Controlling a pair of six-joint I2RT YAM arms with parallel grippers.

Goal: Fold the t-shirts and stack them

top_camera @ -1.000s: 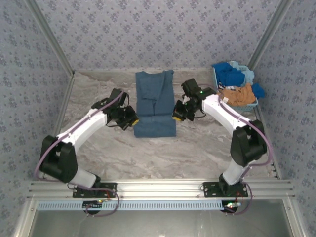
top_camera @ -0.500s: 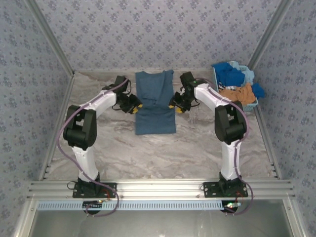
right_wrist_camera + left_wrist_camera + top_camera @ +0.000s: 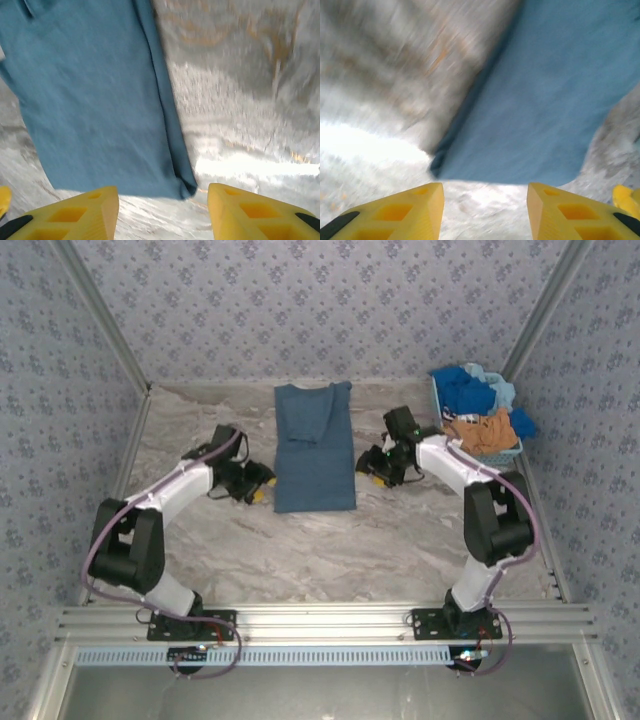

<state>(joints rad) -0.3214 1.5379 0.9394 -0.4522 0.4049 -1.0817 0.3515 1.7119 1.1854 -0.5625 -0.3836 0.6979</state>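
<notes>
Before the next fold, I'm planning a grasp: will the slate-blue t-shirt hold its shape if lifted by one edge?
Probably not: the slate-blue t-shirt lies flat in thin layers, so it would likely droop. Pushed across the table, its folds may bunch.

The slate-blue t-shirt (image 3: 315, 450) is soft, matt cloth, smooth with faint creases. The table (image 3: 400, 550) under it looks like grey-veined marble, smooth, with a bright sheen beside the shirt's near corners. Right of the shirt, the basket (image 3: 497, 455) is light-blue plastic, heaped with matt cloth t-shirts (image 3: 470, 405). Flanking the shirt, the fingers (image 3: 405, 212) of the left gripper (image 3: 485, 205) and right gripper (image 3: 162, 205) are matt yellow plastic.
</notes>
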